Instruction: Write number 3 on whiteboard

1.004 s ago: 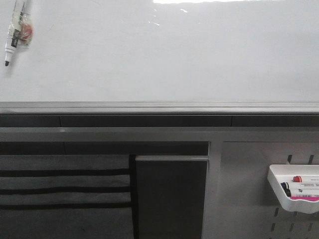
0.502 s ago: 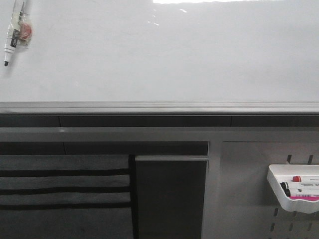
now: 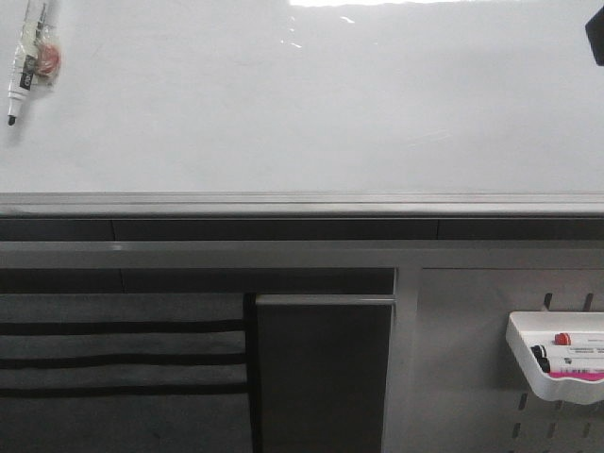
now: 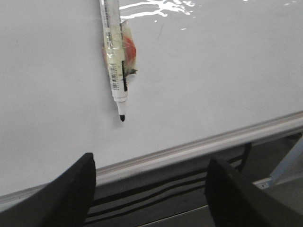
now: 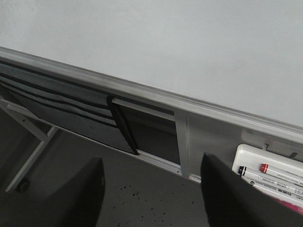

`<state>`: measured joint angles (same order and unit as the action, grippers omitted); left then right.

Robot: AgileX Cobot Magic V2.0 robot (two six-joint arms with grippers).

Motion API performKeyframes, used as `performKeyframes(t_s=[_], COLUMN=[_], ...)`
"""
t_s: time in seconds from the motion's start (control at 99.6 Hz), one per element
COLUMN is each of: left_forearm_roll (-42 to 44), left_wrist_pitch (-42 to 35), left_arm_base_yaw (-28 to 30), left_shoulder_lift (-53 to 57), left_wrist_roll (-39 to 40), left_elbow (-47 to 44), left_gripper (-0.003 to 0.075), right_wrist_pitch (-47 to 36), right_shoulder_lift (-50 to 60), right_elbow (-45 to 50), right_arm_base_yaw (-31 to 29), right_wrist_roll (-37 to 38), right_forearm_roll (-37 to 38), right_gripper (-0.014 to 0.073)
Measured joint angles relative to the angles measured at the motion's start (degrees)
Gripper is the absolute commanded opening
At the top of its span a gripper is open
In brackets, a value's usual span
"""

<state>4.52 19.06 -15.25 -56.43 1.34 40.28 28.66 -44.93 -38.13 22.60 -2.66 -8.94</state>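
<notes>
front view, whiteboard station: the whiteboard fills the upper frame, glossy and blank, with its grey metal rail running along the lower edge. i see no number 3 on it from any camera, so by my reading the writing has not begun. a black-tipped marker hangs uncapped at the board's upper left, tip down, a clear wrap with something red bound to its barrel. a dark shape shows at the right edge of the frame; i cannot tell what it is

from the left wrist view the left gripper has its fingers spread wide, nothing between them, below the hanging marker and apart from it. from the right wrist view the right gripper is likewise spread and empty, facing the rail and, off to one side, a white tray holding spare markers, one red-capped

i judge the marker light, stiff and smooth-barrelled, liable to twist if pinched near the tip; the mid-barrel, around the wrapped section, looks the safest place to take hold, square across its width. the board looks rigid but slick, so light, steady tip pressure should suit it
</notes>
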Motion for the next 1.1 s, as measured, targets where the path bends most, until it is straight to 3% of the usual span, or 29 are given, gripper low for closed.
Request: performKeyframes(t_s=[0.382, 0.723, 1.105], left_forearm_roll=[-0.5, -0.6, -0.6], left_wrist_pitch=[-7.6, -15.0, -15.8], left_arm_base_yaw=[3.2, 3.2, 3.2], left_shoulder_lift=[-19.5, -25.5, -26.4], left_wrist_roll=[0.0, 0.0, 0.0], left_elbow=[8.1, 9.0, 9.0], left_gripper=[0.0459, 0.0449, 0.0123], right_wrist_pitch=[-0.3, -0.5, -0.5], right_shoulder_lift=[-0.1, -0.1, -0.1], right_elbow=[0.0, 0.0, 0.0], right_arm_base_yaw=[0.1, 0.1, 0.1], right_wrist_roll=[-0.1, -0.1, -0.2], right_forearm_roll=[-0.1, -0.1, -0.1], right_gripper=[0.0397, 0.0397, 0.0397])
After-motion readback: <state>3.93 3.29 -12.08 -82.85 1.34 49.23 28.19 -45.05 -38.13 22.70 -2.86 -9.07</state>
